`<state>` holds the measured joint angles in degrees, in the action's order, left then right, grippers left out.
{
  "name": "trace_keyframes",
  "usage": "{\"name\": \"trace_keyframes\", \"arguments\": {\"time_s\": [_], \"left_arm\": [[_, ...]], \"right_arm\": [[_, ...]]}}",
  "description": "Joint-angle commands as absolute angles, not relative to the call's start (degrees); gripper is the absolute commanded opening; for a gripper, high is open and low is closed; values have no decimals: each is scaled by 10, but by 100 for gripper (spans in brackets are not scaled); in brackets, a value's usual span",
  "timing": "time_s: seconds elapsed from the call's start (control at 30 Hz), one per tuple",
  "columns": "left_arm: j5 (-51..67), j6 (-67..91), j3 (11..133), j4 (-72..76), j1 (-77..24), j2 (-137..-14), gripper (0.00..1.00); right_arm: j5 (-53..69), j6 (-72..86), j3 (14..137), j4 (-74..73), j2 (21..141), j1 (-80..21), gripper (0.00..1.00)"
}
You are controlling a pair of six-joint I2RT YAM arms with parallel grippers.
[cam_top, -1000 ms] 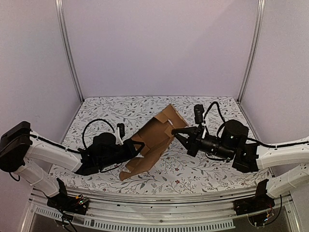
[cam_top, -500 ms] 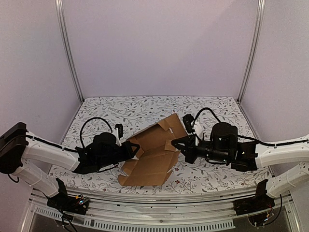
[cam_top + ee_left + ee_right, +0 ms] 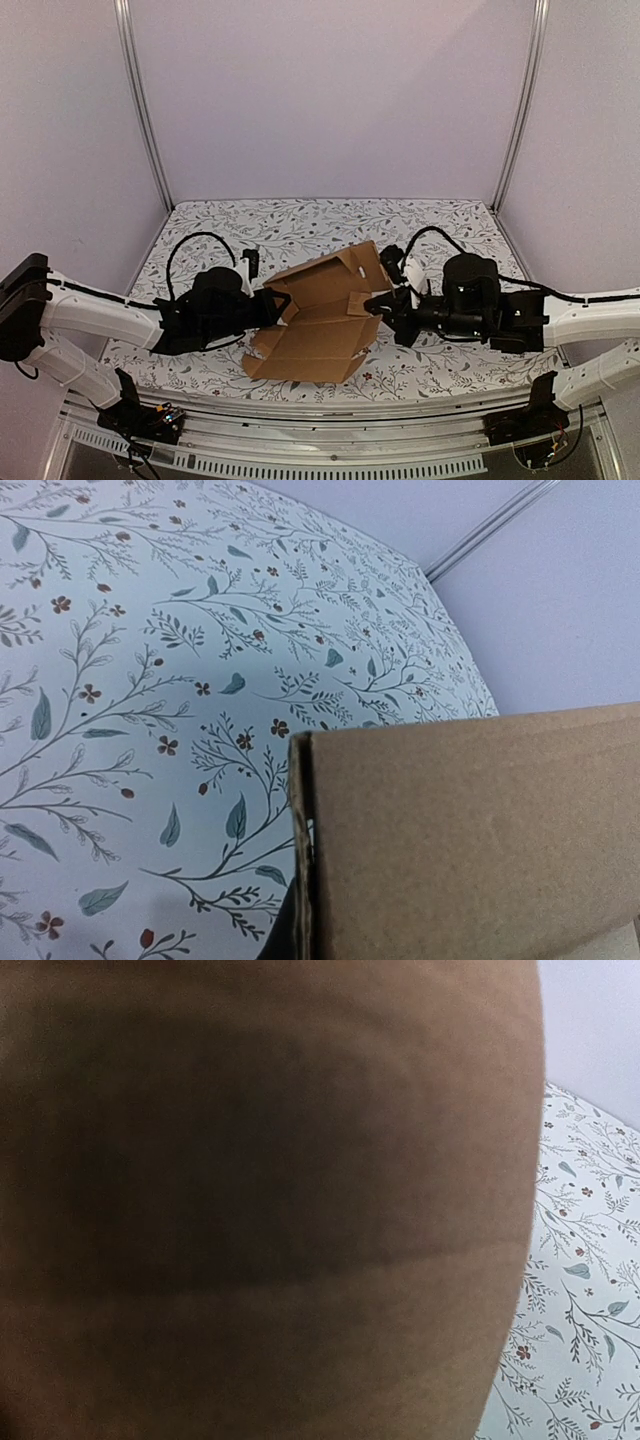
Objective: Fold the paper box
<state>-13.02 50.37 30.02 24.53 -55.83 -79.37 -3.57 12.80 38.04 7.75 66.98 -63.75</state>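
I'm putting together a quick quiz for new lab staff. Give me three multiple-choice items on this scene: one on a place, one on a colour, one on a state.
1. Where is the paper box?
A) between the left gripper and the right gripper
B) in the far left corner
C) on the floor
2. What colour is it?
A) white
B) brown
C) blue
3. How is the left gripper?
A) wide open
B) shut on the box's edge
C) out of view

Answers:
1 A: in the top view a gripper meets each side of it.
2 B: it is plain brown cardboard in every view.
3 B: the left wrist view shows the cardboard edge close up.
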Motion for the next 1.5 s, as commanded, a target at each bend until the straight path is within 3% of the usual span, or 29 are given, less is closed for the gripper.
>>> {"name": "trace_keyframes", "arguments": {"time_s": [0.0,0.47,0.67,1.0,1.47], "left_arm": [[-120,479,316,260,-557,-775,0],[-196,399,308,218,-557,-747,0],[-207,359,304,213,-557,-734,0],[-163,319,293,222,-557,-706,0],[-137,306,294,225,-557,-704,0]], "right_arm": [[-56,125,401,5,631,-641,0],[-12,47,480,-276,507,-641,33],[-7,31,501,-304,489,-641,41],[-7,-17,544,-300,516,-641,43],[115,-20,598,-235,600,-641,44]]}}
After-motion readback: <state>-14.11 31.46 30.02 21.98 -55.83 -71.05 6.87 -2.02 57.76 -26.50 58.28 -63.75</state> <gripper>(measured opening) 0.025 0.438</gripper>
